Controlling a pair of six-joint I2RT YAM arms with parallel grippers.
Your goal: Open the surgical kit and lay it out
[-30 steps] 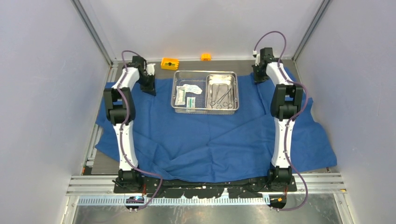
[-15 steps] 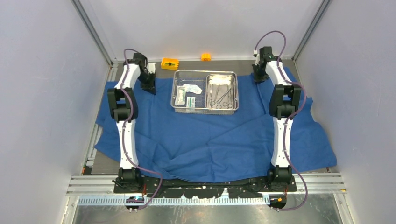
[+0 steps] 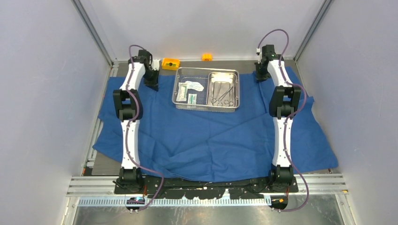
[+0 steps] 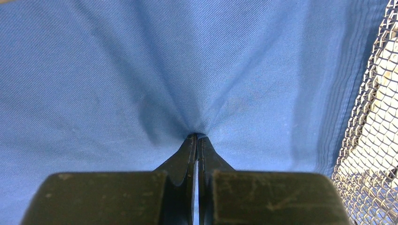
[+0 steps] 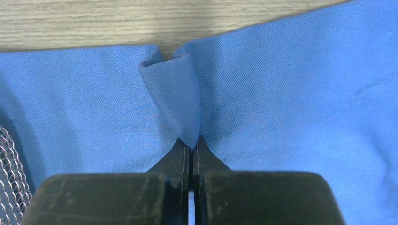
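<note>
The blue cloth wrap (image 3: 211, 136) lies spread over the table under the steel mesh basket (image 3: 207, 89). In the basket sit the smaller steel tray (image 3: 222, 88) with scissors and forceps (image 3: 221, 95) and white-green packets (image 3: 187, 90). My left gripper (image 3: 151, 84) is at the cloth's far left, shut on a pinch of the blue cloth (image 4: 197, 134), with the mesh basket (image 4: 373, 126) just to its right. My right gripper (image 3: 261, 77) is at the far right, shut on a raised fold of the cloth (image 5: 180, 103) near its far edge.
An orange block (image 3: 170, 63) and a smaller orange block (image 3: 206, 57) sit behind the basket by the back wall. Bare wooden table (image 5: 117, 21) shows beyond the cloth edge. Walls close in both sides. The cloth overhangs the table's near left.
Both arms have moved toward the back wall, drawing the cloth with them. The basket slid back with it, and the cloth's far edge now lies straighter.
</note>
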